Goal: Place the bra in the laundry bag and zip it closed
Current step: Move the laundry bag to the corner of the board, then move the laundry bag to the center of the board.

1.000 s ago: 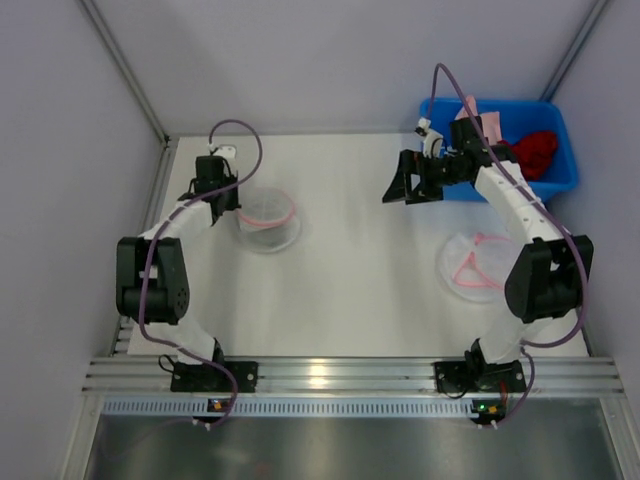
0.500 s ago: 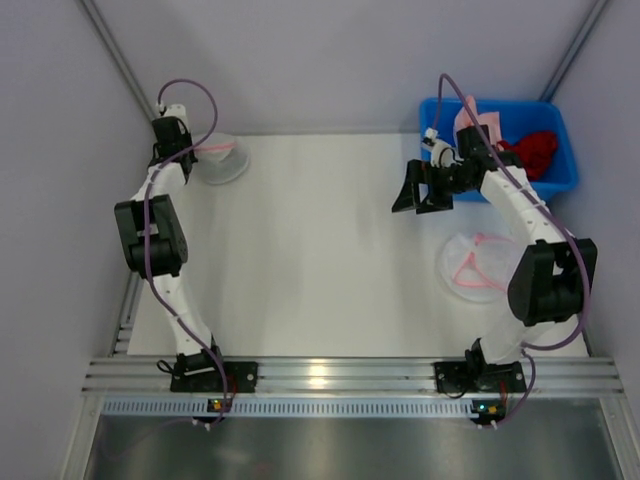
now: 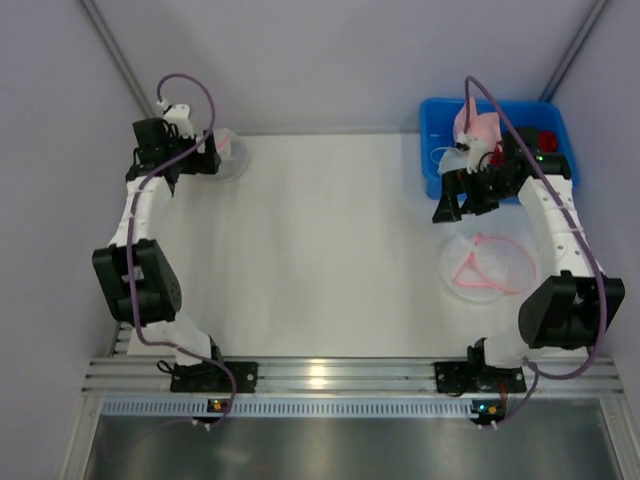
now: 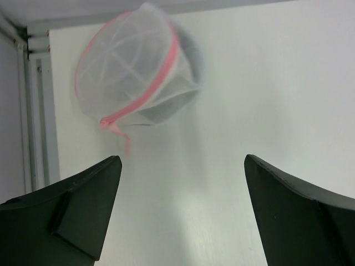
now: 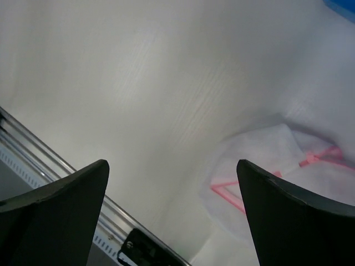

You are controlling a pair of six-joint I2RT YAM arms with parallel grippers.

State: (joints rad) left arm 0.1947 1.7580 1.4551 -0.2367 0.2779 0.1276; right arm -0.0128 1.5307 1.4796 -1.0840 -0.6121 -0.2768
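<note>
Mesh and pink-zipped, the domed laundry bag (image 4: 133, 66) sat at the table's (image 3: 340, 240) 10 o'clock corner, apart from the left gripper (image 4: 183, 158), which stood spread and bare. The right gripper (image 5: 172, 163), likewise spread and holding nothing, hung by the blue bin (image 3: 435, 110) at 1 o'clock. Fetching a bra there probably meant dropping from above, clear of the bin wall, and pinching the pink garment (image 3: 478, 128) alone, not the red garment (image 3: 550, 135) beside it. A flat bag (image 3: 490, 265) lay at 4 o'clock.

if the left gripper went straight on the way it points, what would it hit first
Most likely the mesh laundry bag, just ahead of the open left gripper and slightly left of its centre line. Depth is unclear: it might reach the table first.
</note>
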